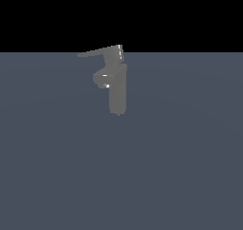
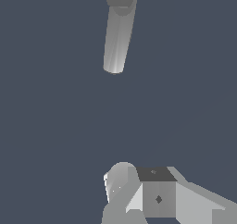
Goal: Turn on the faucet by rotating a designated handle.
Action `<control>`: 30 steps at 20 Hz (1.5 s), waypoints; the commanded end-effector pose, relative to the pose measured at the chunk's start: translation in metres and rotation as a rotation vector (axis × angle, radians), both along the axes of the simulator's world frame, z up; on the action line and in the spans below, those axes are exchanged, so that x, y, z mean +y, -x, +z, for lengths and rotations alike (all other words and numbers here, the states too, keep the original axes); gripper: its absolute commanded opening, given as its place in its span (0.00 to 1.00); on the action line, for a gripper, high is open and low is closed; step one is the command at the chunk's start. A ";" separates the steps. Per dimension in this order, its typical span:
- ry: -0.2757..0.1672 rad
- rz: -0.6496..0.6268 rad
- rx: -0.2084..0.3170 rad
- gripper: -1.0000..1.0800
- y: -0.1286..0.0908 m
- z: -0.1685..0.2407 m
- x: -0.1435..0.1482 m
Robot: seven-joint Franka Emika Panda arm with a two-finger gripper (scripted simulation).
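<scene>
In the exterior view the grey faucet [image 1: 117, 93] stands upright on the flat floor, with a short stubby spout [image 1: 103, 79] pointing to the exterior view's left. Its handle [image 1: 97, 52], a thin flat lever, reaches left from a blocky cap [image 1: 117, 55] on top. No arm or gripper shows in that view. In the wrist view the faucet [image 2: 116, 38] column lies far from my gripper [image 2: 139, 186]. The gripper's white and grey fingers sit against each other with no gap and nothing between them. The lever does not show in the wrist view.
A plain blue-grey floor [image 1: 180, 167] surrounds the faucet on all sides, with a black background above it. No other objects are in view.
</scene>
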State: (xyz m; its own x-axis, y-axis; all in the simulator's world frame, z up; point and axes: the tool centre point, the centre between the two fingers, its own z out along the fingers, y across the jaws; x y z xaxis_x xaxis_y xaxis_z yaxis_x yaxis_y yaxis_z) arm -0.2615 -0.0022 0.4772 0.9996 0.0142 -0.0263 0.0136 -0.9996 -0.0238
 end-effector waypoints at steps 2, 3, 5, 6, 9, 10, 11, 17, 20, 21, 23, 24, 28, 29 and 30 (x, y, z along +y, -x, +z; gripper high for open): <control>-0.001 0.000 0.000 0.00 0.000 0.000 0.000; -0.004 -0.002 0.001 0.00 -0.001 0.000 0.000; -0.016 -0.006 0.003 0.00 -0.003 -0.001 0.001; -0.025 -0.010 0.004 0.00 -0.004 -0.001 0.001; -0.044 -0.016 0.008 0.00 -0.007 -0.002 0.001; -0.046 -0.017 0.008 0.00 -0.007 -0.002 0.002; -0.046 -0.017 0.008 0.00 -0.007 -0.002 0.002; -0.050 -0.032 0.011 0.00 -0.011 -0.001 0.002; -0.058 -0.056 0.016 0.00 -0.017 0.000 0.003; -0.061 -0.066 0.018 0.00 -0.019 0.000 0.003; -0.069 -0.090 0.024 0.00 -0.025 0.001 0.004; -0.073 -0.103 0.027 0.00 -0.028 0.002 0.004; -0.090 -0.169 0.043 0.00 -0.045 0.004 0.006; -0.095 -0.189 0.048 0.00 -0.050 0.004 0.007; -0.100 -0.210 0.053 0.00 -0.055 0.004 0.007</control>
State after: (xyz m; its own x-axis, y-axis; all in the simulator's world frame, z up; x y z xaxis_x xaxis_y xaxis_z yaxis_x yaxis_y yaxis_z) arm -0.2139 0.0044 0.4810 0.9840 -0.1601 -0.0782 -0.1682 -0.9793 -0.1121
